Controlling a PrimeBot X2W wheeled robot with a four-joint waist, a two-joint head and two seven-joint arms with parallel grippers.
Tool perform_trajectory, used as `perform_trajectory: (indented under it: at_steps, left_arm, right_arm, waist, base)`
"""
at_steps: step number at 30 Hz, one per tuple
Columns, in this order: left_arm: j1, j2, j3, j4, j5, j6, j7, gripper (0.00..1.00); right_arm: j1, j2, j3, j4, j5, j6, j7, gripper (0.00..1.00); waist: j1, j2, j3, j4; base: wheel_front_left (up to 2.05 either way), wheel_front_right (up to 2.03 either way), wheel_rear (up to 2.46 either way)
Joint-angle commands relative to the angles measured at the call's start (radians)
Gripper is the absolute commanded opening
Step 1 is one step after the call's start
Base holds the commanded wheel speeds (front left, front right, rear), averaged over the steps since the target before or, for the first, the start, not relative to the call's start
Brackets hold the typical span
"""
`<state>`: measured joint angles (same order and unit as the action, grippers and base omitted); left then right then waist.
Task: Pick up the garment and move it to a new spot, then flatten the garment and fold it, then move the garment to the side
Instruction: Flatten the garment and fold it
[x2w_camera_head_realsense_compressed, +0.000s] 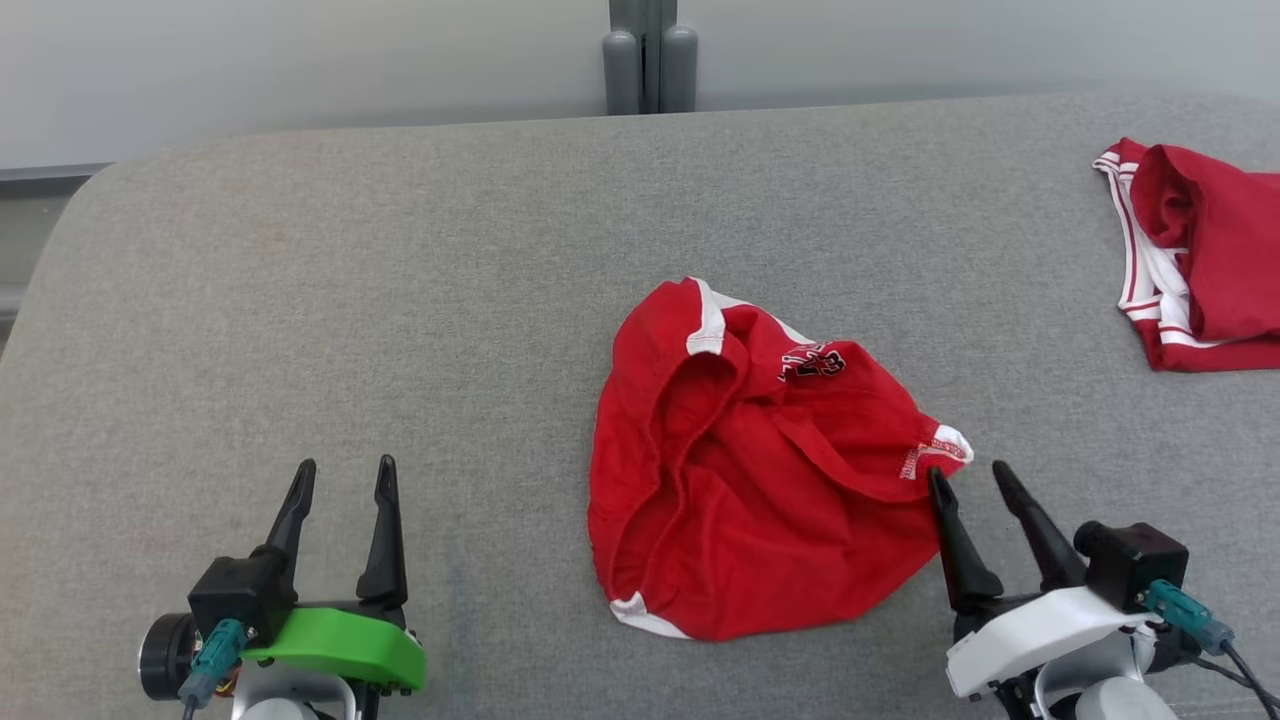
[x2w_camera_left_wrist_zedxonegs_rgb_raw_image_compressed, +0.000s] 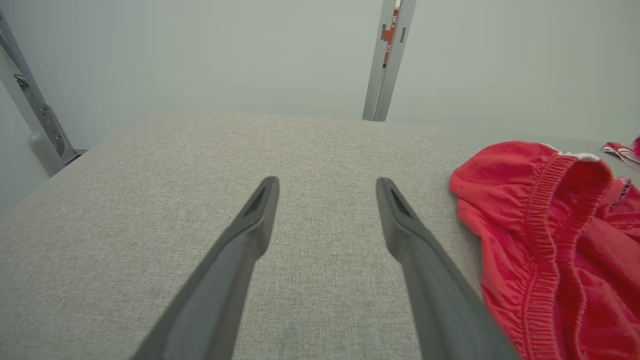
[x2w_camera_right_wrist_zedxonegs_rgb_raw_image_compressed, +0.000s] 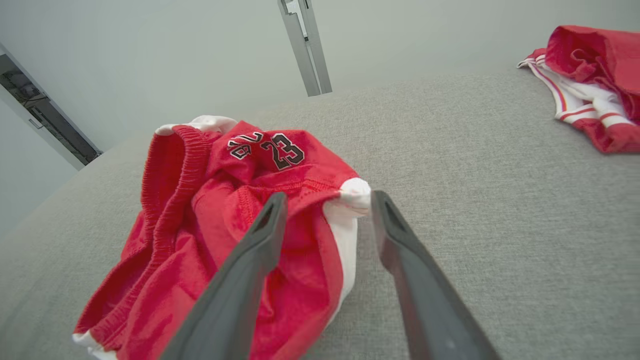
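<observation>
While no cloth lies on its side, the left claw (x2w_camera_head_realsense_compressed: 345, 463) hangs over bare grey worktop (x2w_camera_head_realsense_compressed: 400, 280), its two fingers spread wide with nothing between them, well apart from the fabric. Right of it, about mid-worktop, lies the garment (x2w_camera_head_realsense_compressed: 740, 470), a pair of red shorts with white trim. It is crumpled in a heap, with the elastic waistband (x2w_camera_left_wrist_zedxonegs_rgb_raw_image_compressed: 545, 200) bunched along its left side and a printed number turned up near the far edge. As it is not flat, I judge that the flattening and folding are yet to be done. At its right edge a white hem corner (x2w_camera_right_wrist_zedxonegs_rgb_raw_image_compressed: 354, 194) sticks out. The right claw (x2w_camera_head_realsense_compressed: 968, 472) sits just beside it, fingers parted and gripping nothing, with the corner at the gap between the tips. That corner looks like the easiest part to pinch, which would explain the claw's placing. Far right, near the worktop's edge, a second red garment (x2w_camera_head_realsense_compressed: 1210, 260) lies well apart, probably kept out of the way.
</observation>
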<state>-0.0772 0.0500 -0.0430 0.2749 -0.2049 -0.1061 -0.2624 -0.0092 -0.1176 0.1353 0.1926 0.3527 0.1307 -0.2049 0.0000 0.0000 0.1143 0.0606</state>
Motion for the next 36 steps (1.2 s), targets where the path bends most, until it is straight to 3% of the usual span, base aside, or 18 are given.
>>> perform_trajectory:
  at_steps: [1,15,23,29,36]
  left_arm:
    - [-0.004,0.002,0.002,0.000,0.004,-0.003,-0.003,1.00]
    - [0.016,0.002,0.013,0.005,0.024,-0.011,-0.003,1.00]
    - [0.019,0.002,-0.025,0.009,0.040,-0.016,-0.003,1.00]
    - [-0.005,0.008,-0.144,0.026,0.069,-0.025,-0.003,1.00]
    - [-0.069,0.030,-0.402,0.094,0.040,-0.025,-0.003,1.00]
  right_arm:
    - [0.008,-0.008,-0.014,-0.019,-0.018,0.000,-0.006,1.00]
    - [0.029,-0.050,-0.089,-0.150,-0.079,0.000,-0.051,1.00]
    - [0.051,-0.021,-0.103,-0.141,-0.102,0.000,-0.061,1.00]
    - [0.047,0.000,-0.108,-0.148,-0.111,0.000,-0.061,1.00]
    - [0.019,0.003,-0.092,-0.141,-0.116,0.000,-0.061,1.00]
  waist:
    - [0.0000,0.0000,-0.001,-0.010]
    - [0.0000,0.0000,-0.039,-0.028]
    - [0.0000,0.0000,-0.045,-0.027]
    - [0.0000,0.0000,-0.045,-0.029]
    - [0.0000,0.0000,-0.035,-0.042]
  base:
    - [0.00,0.00,0.00]
    - [0.00,0.00,0.00]
    - [0.00,0.00,0.00]
    - [0.00,0.00,0.00]
    - [0.00,0.00,0.00]
